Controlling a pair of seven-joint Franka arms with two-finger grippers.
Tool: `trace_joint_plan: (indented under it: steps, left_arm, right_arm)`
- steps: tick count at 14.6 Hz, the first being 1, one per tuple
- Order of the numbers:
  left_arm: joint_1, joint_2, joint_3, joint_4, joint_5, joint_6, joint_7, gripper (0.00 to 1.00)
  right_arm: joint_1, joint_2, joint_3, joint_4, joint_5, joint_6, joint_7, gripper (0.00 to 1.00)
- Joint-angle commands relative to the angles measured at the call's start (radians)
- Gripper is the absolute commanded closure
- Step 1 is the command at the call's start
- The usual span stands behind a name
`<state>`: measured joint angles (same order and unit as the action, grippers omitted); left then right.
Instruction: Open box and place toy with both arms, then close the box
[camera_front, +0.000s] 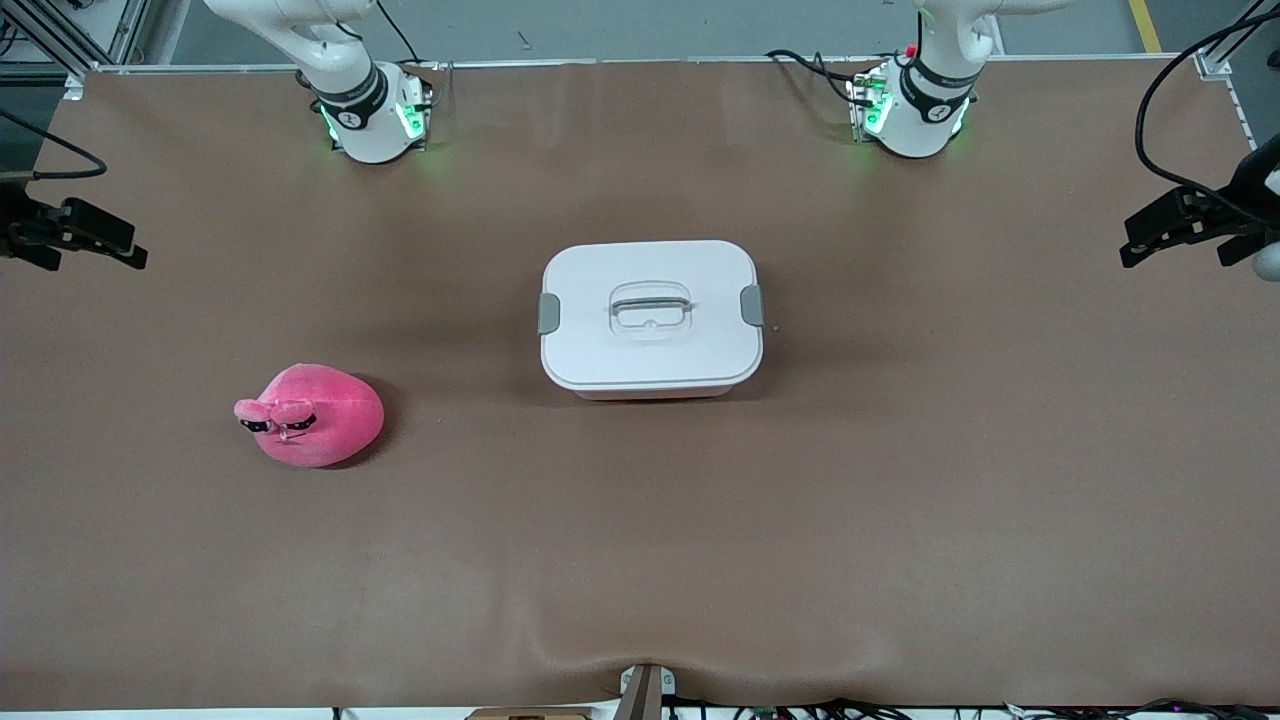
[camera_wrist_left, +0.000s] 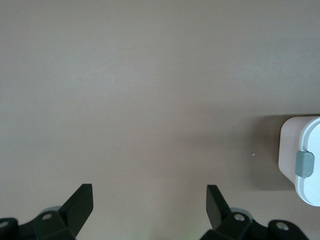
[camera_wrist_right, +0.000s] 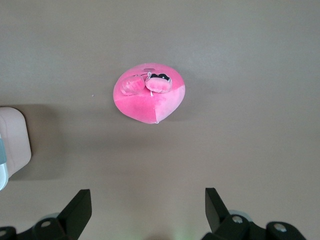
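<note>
Fingers spread on left gripper (camera_wrist_left: 150, 200) and right gripper (camera_wrist_right: 148, 202), both raised; lidded box (camera_front: 651, 316) mid-counter, toy (camera_front: 315, 415) toward right arm's end.

The box (camera_front: 651, 318) sits mid-table, white lid clipped shut. The pink toy (camera_front: 312, 415) lies nearer the camera, toward the right arm's end.
</note>
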<state>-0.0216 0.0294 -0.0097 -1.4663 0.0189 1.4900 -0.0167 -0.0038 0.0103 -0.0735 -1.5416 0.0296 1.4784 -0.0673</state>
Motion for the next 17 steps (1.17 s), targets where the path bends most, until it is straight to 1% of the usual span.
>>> trace_joint_plan:
  steps: [1, 5, 8, 10, 11, 14, 17]
  left_arm:
    - [0.0, 0.023, -0.003, 0.007, 0.018, 0.0, 0.004, 0.0]
    - [0.009, 0.035, 0.005, 0.017, 0.012, 0.001, -0.003, 0.0]
    - [0.011, 0.058, 0.008, 0.04, 0.015, 0.009, -0.009, 0.0]
    - [0.011, 0.072, 0.01, 0.041, 0.015, 0.038, -0.011, 0.0]
    - [0.011, 0.075, 0.008, 0.041, 0.015, 0.042, -0.012, 0.0]
    - [0.011, 0.124, 0.01, 0.041, 0.013, 0.072, -0.014, 0.0]
    - [0.011, 0.133, 0.01, 0.041, 0.01, 0.078, -0.014, 0.0]
  right_arm:
    - [0.002, -0.003, 0.003, -0.009, -0.013, 0.017, -0.005, 0.0]
    - [0.002, 0.005, 0.004, -0.02, -0.013, 0.029, -0.005, 0.0]
    - [0.005, 0.005, 0.003, -0.066, -0.013, 0.062, -0.008, 0.0]
    - [0.011, 0.005, 0.003, -0.086, -0.013, 0.079, -0.012, 0.0]
    - [0.011, 0.005, 0.003, -0.103, -0.013, 0.1, -0.014, 0.0]
    - [0.025, 0.004, 0.004, -0.158, -0.013, 0.163, -0.029, 0.0]
    - [0.042, 0.004, 0.004, -0.213, -0.013, 0.233, -0.061, 0.0]
